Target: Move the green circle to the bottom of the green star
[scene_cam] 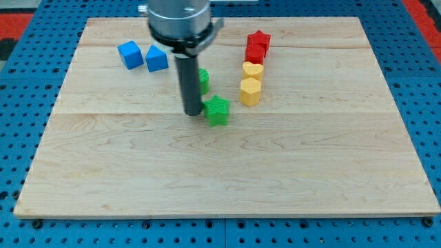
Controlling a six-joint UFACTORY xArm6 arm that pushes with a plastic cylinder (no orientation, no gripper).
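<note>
The green star (218,110) lies near the middle of the wooden board (227,165). The green circle (203,80) sits just above and left of it, mostly hidden behind my rod. My tip (192,112) rests on the board directly left of the green star, close to it or touching, and below the green circle.
Two blue blocks lie at the upper left: a blue cube (129,54) and a blue block (157,59). At the upper right, a red star (259,39) and a red block (255,54) sit above a yellow heart (252,70) and a yellow hexagon (250,90).
</note>
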